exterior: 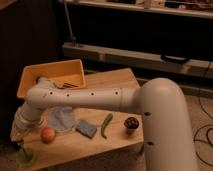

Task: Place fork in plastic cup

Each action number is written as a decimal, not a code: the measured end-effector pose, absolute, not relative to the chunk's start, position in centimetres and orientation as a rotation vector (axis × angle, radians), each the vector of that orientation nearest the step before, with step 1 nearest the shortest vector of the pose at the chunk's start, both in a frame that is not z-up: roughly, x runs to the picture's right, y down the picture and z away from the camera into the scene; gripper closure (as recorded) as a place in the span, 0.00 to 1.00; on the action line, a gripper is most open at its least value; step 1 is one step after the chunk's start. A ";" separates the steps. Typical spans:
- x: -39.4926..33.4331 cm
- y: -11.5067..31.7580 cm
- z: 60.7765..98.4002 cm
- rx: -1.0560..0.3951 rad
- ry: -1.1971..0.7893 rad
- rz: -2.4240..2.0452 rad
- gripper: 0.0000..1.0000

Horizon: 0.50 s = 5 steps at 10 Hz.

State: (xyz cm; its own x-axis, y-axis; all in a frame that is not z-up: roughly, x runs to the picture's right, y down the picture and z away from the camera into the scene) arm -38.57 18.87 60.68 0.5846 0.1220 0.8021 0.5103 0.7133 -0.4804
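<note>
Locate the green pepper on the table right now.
The pepper lies near the table's front edge, between the blue sponge and the small dark bowl. The gripper is at the far left corner, well away.

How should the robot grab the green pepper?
Across its middle, from straight above: the green pepper lies flat on the table, long and thin, with nothing touching its sides. The hand is low at the table's corner, past the orange fruit.
</note>
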 end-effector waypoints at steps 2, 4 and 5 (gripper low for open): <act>-38.6 18.7 60.7 -0.769 -0.938 -0.247 0.58; -38.6 18.3 60.7 -0.769 -0.939 -0.228 0.37; -38.5 18.0 60.7 -0.766 -0.938 -0.216 0.28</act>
State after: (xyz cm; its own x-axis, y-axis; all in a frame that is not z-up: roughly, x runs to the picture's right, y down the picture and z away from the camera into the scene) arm -38.53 18.04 60.66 0.5920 0.1510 0.7917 0.4813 0.7217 -0.4976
